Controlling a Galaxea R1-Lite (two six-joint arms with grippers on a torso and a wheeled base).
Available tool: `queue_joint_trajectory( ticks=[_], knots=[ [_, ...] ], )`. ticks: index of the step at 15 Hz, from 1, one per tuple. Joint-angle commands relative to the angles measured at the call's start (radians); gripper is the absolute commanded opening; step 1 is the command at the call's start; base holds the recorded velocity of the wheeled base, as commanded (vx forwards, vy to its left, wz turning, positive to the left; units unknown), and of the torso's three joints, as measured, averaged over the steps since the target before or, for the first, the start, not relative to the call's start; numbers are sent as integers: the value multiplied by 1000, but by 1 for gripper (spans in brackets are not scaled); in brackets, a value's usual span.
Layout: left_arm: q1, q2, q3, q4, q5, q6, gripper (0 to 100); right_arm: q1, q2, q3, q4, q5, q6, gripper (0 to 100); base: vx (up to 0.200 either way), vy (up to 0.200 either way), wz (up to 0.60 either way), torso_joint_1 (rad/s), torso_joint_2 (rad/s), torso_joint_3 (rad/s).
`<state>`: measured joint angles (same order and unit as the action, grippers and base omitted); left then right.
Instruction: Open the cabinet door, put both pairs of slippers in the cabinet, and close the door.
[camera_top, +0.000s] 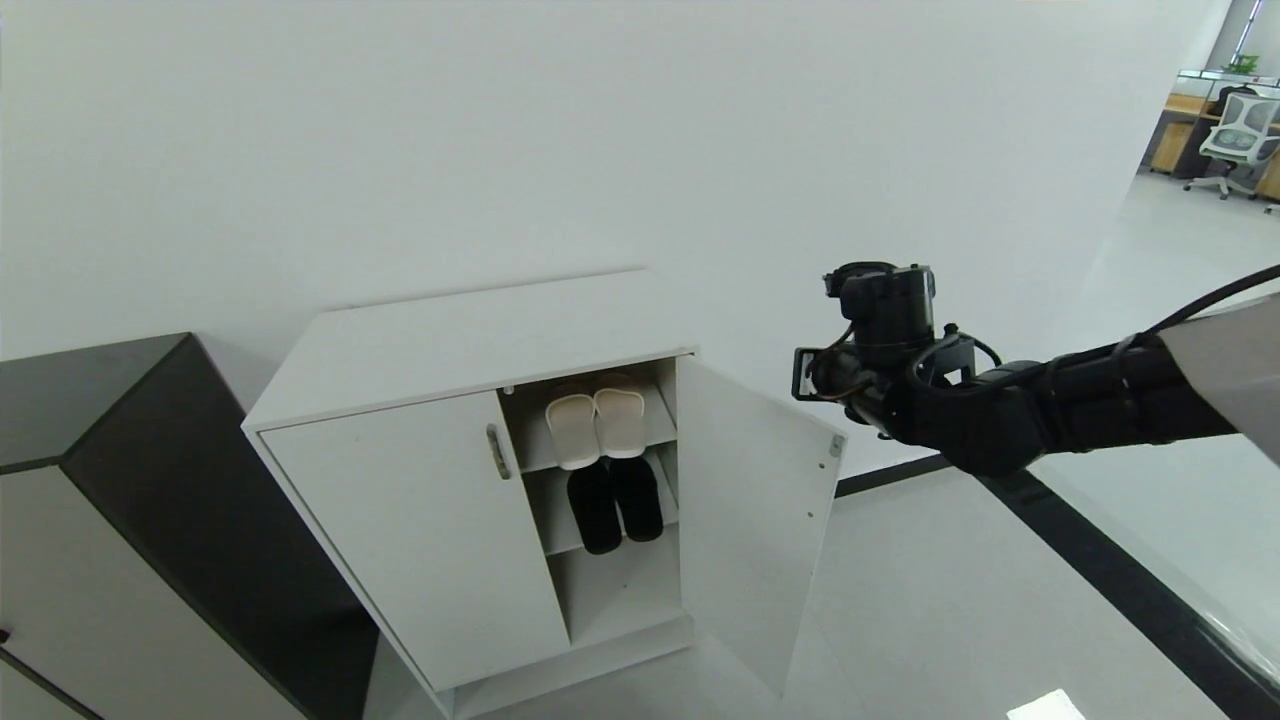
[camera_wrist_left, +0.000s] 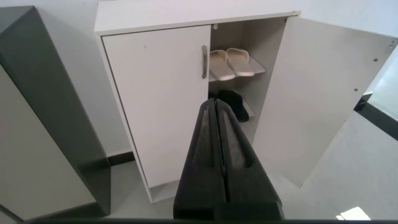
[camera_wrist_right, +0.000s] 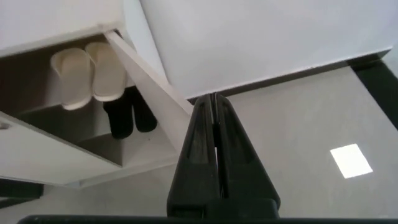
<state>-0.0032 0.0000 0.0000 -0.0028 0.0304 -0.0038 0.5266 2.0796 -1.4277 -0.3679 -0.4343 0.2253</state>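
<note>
Shut and empty, my right end effector (camera_wrist_right: 214, 99) is hovering near the open cabinet door (camera_top: 755, 500); my left end effector (camera_wrist_left: 214, 104) is sitting shut too, holding nothing. Inside, white slippers (camera_top: 597, 425) are lying one shelf above black slippers (camera_top: 615, 505).

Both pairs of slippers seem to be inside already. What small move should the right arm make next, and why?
Probably bring the right gripper, shut and empty, to the outer face of the open door to push it closed. The white slippers and black slippers already lie inside the cabinet, so only closing remains.
</note>
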Motion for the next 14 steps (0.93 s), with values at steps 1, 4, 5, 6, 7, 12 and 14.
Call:
queue_joint_trajectory(
  ticks=[1,4,5,6,7,12,14],
  knots=[
    [0,0,0,0,0,1,0,-27,80,-48,-3,2,0,0,0,0,0,0,0,0],
    [0,2,0,0,0,1,0,-42,142,-85,6,23,0,0,0,0,0,0,0,0],
    [0,2,0,0,0,1,0,-42,154,-89,6,23,2,0,0,0,0,0,0,0],
    [0,2,0,0,2,1,0,-42,166,-89,4,23,3,0,0,0,0,0,0,0],
    [0,2,0,0,2,1,0,-42,175,-89,4,23,3,0,0,0,0,0,0,0],
    [0,2,0,0,2,1,0,-40,198,-91,3,23,12,0,0,0,0,0,0,0],
    [0,2,0,0,2,1,0,-39,197,-85,6,23,12,0,0,0,0,0,0,0]
  ],
)
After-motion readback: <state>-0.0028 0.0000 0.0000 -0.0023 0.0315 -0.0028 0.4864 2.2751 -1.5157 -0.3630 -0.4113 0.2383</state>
